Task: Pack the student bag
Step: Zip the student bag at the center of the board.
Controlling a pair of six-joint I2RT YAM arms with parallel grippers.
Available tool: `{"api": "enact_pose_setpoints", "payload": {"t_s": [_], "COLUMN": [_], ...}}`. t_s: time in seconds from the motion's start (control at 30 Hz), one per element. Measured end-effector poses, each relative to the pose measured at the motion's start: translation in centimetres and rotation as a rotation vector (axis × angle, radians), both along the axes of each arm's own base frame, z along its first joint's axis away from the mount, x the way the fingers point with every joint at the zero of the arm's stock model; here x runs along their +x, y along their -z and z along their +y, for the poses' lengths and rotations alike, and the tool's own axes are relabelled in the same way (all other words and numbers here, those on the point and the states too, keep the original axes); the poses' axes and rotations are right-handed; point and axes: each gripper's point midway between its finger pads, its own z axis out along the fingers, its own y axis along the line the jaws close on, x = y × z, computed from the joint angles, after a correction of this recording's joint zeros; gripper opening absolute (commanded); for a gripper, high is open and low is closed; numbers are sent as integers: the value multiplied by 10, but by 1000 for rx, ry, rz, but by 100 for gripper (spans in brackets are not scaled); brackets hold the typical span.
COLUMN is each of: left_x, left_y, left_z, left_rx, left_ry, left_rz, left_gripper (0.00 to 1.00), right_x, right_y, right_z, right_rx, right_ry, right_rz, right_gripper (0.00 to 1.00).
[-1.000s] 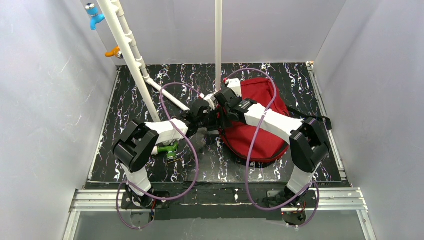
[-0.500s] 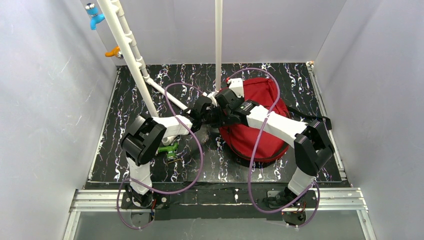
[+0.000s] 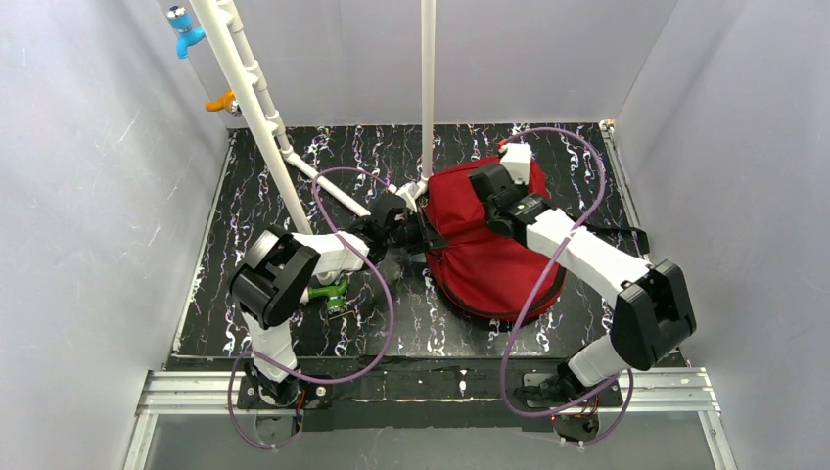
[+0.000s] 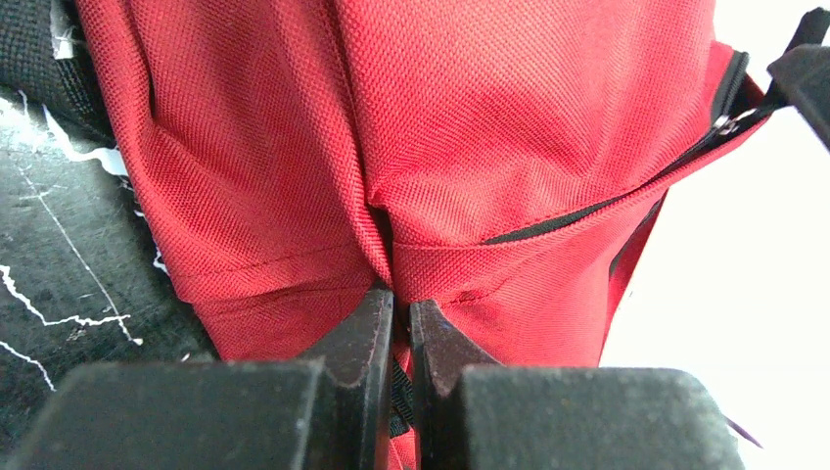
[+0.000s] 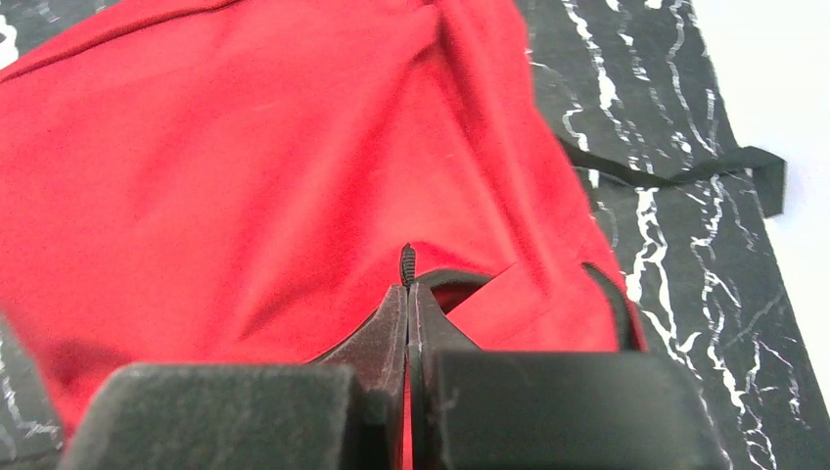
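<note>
So the left pincer (image 4: 399, 311) just snapped shut on a fold of the student bag (image 3: 484, 269), right of centre on the worktop (image 3: 294, 166), while the right pincer (image 5: 407, 292), pinching what looks like the zip pull (image 5: 407, 262), swung across, so the zip's probably moving.

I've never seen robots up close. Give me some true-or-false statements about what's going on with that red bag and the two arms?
1. The student bag is red. True.
2. The left gripper pinches a fold of the bag's fabric. True.
3. The right gripper is wide open. False: its fingers are shut, with a small black tab sticking out between the tips.
4. The bag hangs in mid-air. False: it lies on the black marbled table.
5. A green object lies on the table beside the left arm. True.
</note>
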Motion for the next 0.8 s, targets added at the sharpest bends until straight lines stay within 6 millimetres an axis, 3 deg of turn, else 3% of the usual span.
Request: {"api": "enact_pose_setpoints", "payload": {"t_s": [0.27, 0.4, 0.47, 0.53, 0.6, 0.8], "left_x": [-1, -1, -2, -3, -4, -11], "left_y": [0, -2, -3, -6, -7, -8], "left_z": [4, 3, 2, -1, -1, 6], "left_rx": [-5, -13, -18, -21, -20, -6], "left_ry": [-4, 2, 9, 27, 39, 71], "left_rz": [-6, -11, -11, -11, -8, 16], "left_gripper": [0, 0, 11, 24, 33, 44], "right_x": [13, 17, 18, 19, 18, 14], "right_y": [5, 16, 20, 23, 23, 1], "right_z": [-82, -100, -102, -103, -105, -111], "right_rx": [62, 114, 135, 140, 133, 116], "right_ry": [168, 195, 190, 177, 165, 135], "right_rz": [13, 44, 59, 75, 86, 106], "right_gripper": [1, 1, 1, 30, 46, 66]}}
